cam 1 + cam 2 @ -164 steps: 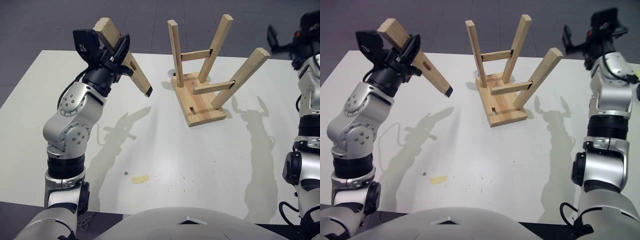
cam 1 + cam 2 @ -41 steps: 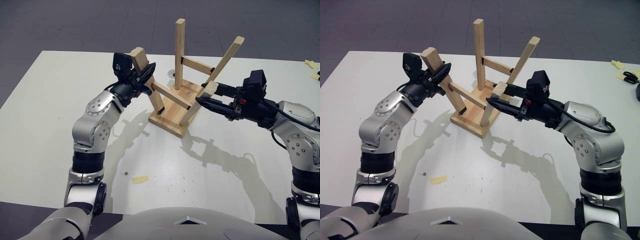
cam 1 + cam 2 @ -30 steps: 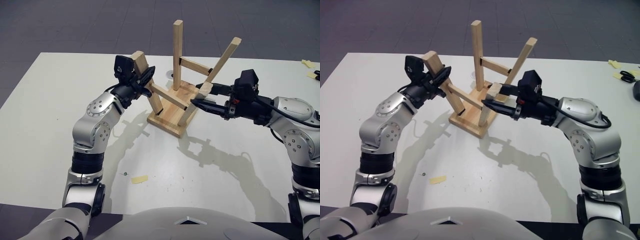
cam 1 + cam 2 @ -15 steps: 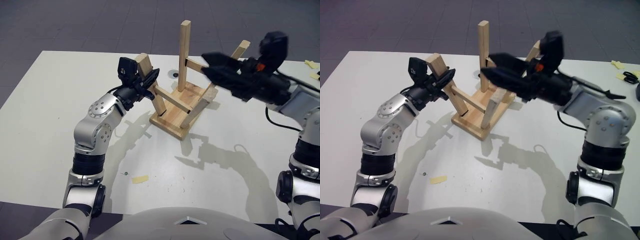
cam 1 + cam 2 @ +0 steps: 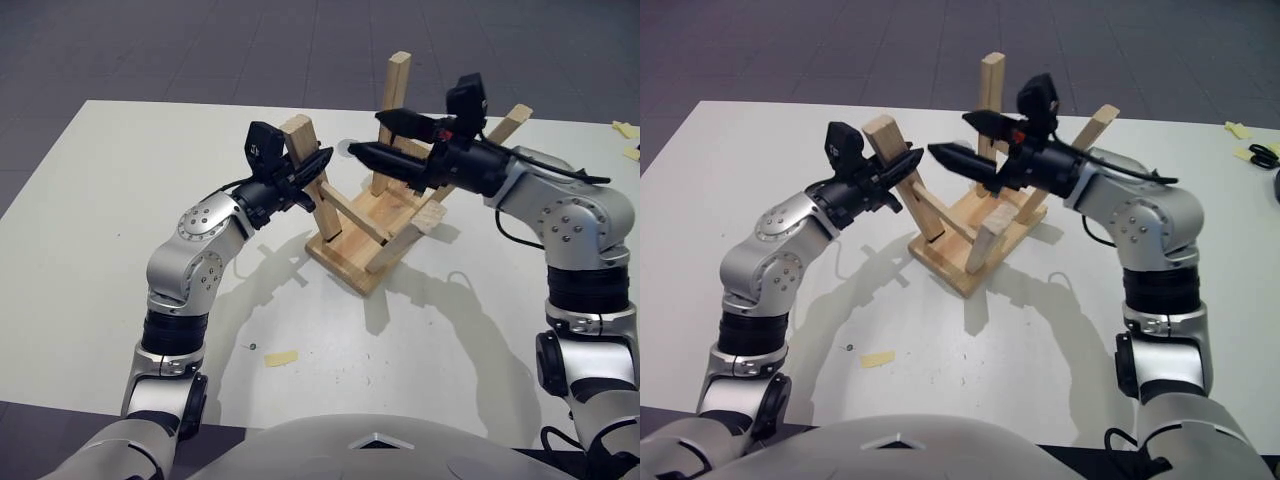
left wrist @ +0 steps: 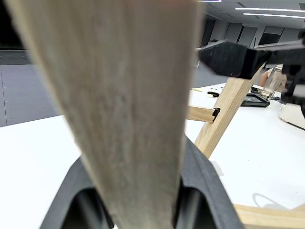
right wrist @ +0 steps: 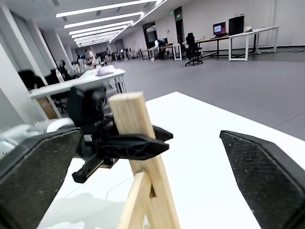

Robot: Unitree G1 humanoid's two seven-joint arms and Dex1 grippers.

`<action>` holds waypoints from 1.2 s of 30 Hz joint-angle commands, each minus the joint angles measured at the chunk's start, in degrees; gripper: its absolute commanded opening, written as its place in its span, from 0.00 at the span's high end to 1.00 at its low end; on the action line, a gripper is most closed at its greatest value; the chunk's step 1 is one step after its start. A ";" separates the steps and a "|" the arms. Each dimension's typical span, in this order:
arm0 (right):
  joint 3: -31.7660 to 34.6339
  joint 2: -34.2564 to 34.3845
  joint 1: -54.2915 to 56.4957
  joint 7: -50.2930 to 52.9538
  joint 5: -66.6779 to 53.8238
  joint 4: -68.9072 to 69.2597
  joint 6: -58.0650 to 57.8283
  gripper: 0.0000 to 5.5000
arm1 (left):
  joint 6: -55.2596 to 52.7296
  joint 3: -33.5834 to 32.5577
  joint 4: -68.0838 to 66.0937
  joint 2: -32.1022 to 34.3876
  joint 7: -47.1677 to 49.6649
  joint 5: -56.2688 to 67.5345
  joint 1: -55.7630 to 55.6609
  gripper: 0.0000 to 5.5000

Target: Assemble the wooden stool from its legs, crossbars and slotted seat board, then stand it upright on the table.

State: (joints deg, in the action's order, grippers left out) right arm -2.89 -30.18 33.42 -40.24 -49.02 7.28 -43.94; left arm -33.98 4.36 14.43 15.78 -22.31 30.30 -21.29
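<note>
Gripping leg tight with left end effector; hovering right end effector wide open over upside-down stool on surface.

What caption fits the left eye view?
Left gripper holds a leg of the upturned pale wooden stool; open right gripper hovers close by.

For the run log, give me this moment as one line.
stool: upside down | left pincer: shut on leg | right pincer: open, over stool
</note>
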 commanded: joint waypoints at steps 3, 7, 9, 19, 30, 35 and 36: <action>-5.36 4.22 -0.48 -2.24 9.24 -5.95 5.02 0.02 | -3.89 2.16 -2.95 0.73 -1.62 -0.54 3.72 0.81; -9.57 4.36 -3.01 -3.77 16.78 -11.20 8.29 0.02 | -3.90 2.14 -2.52 0.36 -1.10 -0.40 4.09 0.81; -11.08 3.68 -5.41 -3.79 20.39 -12.94 9.92 0.02 | -4.06 1.23 -1.98 0.08 -0.58 0.25 4.18 0.81; -9.46 4.31 -11.17 0.21 21.31 -6.55 10.15 0.02 | -5.85 -1.00 -3.74 1.07 1.52 -0.99 9.02 0.81; -7.74 6.36 -9.63 1.03 19.54 -4.12 9.87 0.02 | -8.74 -1.33 -8.97 -1.69 8.87 -3.36 7.01 0.81; -2.79 9.18 -3.87 2.49 16.04 -4.59 7.84 0.02 | -8.21 -2.09 -7.43 -1.98 7.10 -1.24 6.47 0.81; -2.33 9.55 -2.74 2.62 16.05 -5.24 7.80 0.02 | -7.88 -1.99 -7.23 -1.83 6.69 -1.24 6.40 0.81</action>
State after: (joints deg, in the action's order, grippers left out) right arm -6.75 -21.46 27.38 -38.09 -32.82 3.24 -35.27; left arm -35.10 1.06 12.57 12.30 -17.89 32.28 -19.86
